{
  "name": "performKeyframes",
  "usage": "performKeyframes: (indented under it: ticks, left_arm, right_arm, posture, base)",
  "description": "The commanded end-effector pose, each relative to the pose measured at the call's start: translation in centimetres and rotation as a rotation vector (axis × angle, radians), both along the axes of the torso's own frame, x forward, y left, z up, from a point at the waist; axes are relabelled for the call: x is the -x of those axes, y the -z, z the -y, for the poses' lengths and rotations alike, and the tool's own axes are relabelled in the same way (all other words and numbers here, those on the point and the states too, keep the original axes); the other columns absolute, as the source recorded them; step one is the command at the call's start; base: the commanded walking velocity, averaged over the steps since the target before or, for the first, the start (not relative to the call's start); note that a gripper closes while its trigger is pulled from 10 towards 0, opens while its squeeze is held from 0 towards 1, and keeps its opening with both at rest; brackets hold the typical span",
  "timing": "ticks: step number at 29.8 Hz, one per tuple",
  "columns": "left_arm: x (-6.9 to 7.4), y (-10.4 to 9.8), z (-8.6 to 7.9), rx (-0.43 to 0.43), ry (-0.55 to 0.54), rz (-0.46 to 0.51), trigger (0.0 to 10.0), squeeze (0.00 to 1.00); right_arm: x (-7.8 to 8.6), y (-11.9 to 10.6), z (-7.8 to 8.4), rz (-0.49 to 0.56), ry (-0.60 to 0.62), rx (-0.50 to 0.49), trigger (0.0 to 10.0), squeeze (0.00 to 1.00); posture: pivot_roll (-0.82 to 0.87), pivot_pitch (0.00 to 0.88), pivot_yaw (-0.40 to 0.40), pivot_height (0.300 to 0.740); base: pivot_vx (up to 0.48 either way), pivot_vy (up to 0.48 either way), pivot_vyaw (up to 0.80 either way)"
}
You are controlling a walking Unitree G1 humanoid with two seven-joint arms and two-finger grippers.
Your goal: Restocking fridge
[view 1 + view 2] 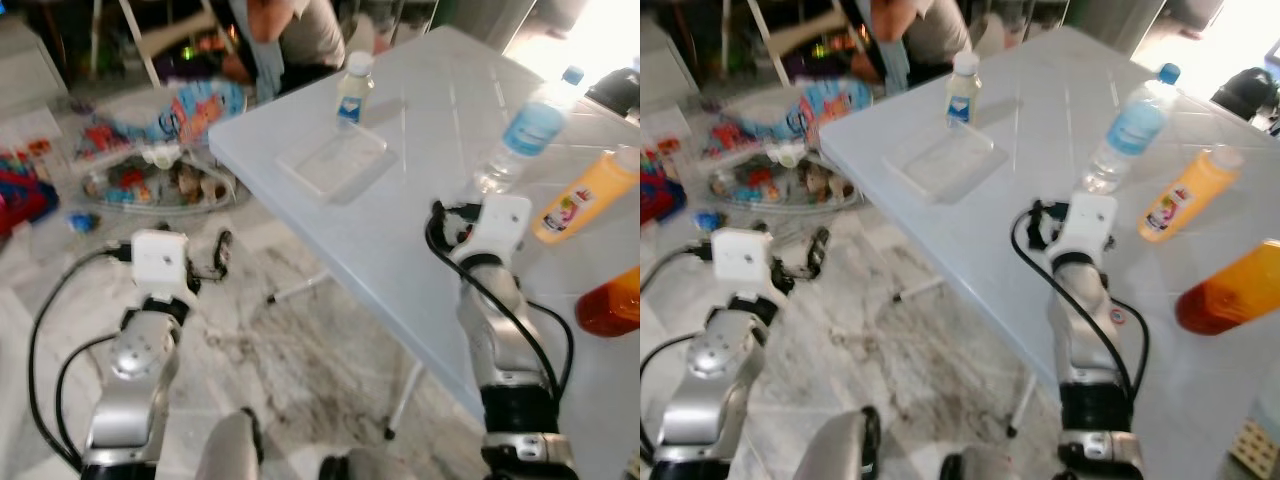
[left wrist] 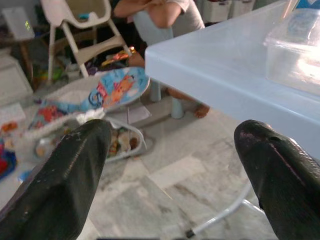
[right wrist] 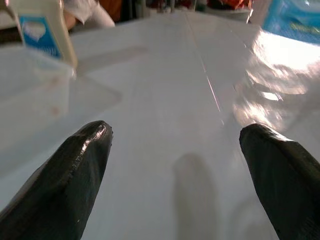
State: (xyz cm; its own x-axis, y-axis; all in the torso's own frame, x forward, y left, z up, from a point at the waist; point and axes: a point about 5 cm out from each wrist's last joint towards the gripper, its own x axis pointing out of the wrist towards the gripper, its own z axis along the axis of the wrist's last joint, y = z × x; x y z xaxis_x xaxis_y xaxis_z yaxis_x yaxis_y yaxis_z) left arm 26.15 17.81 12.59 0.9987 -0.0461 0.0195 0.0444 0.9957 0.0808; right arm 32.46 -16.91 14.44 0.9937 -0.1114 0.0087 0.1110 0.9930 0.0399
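Two orange bottles (image 1: pixel 585 197), seemingly blurred, lie beside a clear water bottle (image 1: pixel 520 135).

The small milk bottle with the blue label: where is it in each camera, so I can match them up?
Left eye view: milk bottle at top centre, on the table's far end, just behind the clear container.
Right eye view: top centre, same spot.
Left wrist view: not in it.
Right wrist view: top left corner, cut off by the frame.
Shared landmark: the clear container beside it.
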Motion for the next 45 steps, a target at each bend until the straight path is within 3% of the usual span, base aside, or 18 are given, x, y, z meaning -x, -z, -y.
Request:
performKeyframes:
  ticks: [1, 20, 35, 41, 45]
  left_arm:
    - [0.2, 0.4, 0.5, 0.021, 0.013, -0.022, 10.0, 0.00]
    - [0.1, -0.1, 0.8, -0.011, 0.049, 0.006, 10.0, 0.00]
    - [0.2, -0.5, 1.1, -0.003, 0.066, 0.029, 10.0, 0.00]
    - [0.2, -0.6, 1.0, -0.005, 0.064, 0.038, 10.0, 0.00]
    - [0.2, -0.5, 1.0, -0.006, 0.064, 0.039, 10.0, 0.00]
  right_arm:
    - [0.3, 0.6, 1.1, -0.020, 0.026, 0.002, 10.0, 0.00]
    - [0.7, 0.9, 0.2, -0.018, 0.004, -0.011, 10.0, 0.00]
    - [0.9, 0.6, -0.3, 0.006, -0.014, 0.006, 10.0, 0.00]
    - [1.1, -0.5, -1.1, 0.069, -0.058, 0.066, 10.0, 0.00]
    - [1.0, -0.9, -1.4, 0.082, -0.077, 0.047, 10.0, 0.00]
  posture:
    - [0.05, 0.150, -0.080, 0.740]
    - [0.05, 0.152, -0.079, 0.740]
    - [0.05, 0.154, -0.078, 0.740]
    - [0.05, 0.154, -0.078, 0.740]
    - [0.05, 0.153, -0.078, 0.740]
  base:
    - [0.000, 0.431, 0.00]
    - [0.038, 0.456, 0.00]
    - [0.460, 0.000, -0.60]
    - [0.000, 0.000, 0.00]
    - [0.000, 0.000, 0.00]
